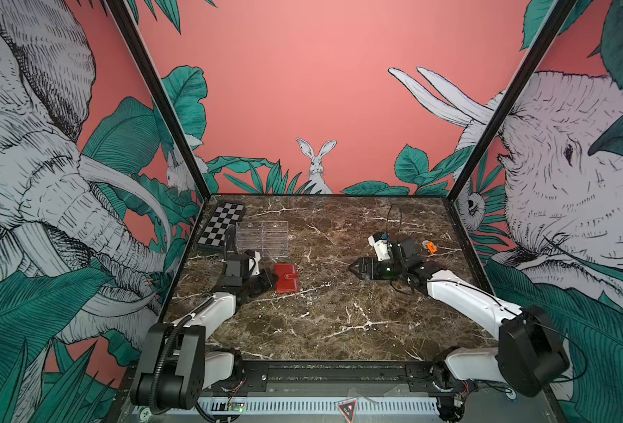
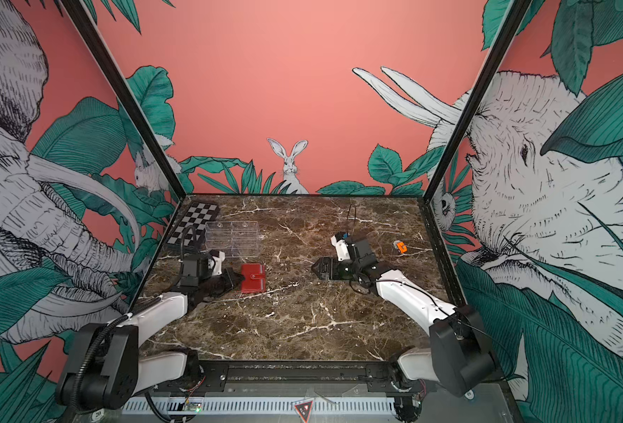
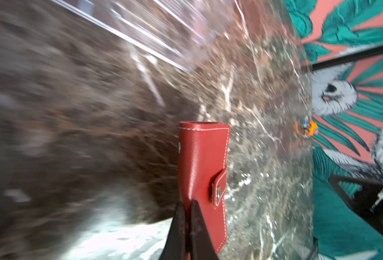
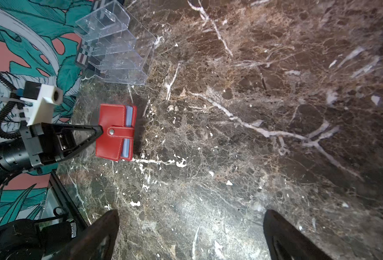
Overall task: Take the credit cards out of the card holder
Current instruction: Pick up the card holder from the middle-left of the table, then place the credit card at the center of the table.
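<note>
The card holder (image 1: 286, 278) (image 2: 253, 278) is a small red wallet held up off the marble table, left of centre, with its snap tab fastened. My left gripper (image 1: 269, 276) (image 3: 187, 203) is shut on its near-left edge, pinching the red cover (image 3: 201, 162). In the right wrist view the holder (image 4: 114, 132) shows pale blue sleeve edges (image 4: 129, 117) on its open side. The credit cards are hidden inside. My right gripper (image 1: 354, 269) (image 4: 190, 216) hovers open over bare marble, well to the right of the holder, with nothing between its fingers.
A clear acrylic tiered rack (image 1: 262, 238) (image 4: 116, 45) stands just behind the holder. A black-and-white checkered board (image 1: 222, 227) lies at the back left corner. A small orange object (image 1: 429, 247) (image 3: 305, 127) sits near the right edge.
</note>
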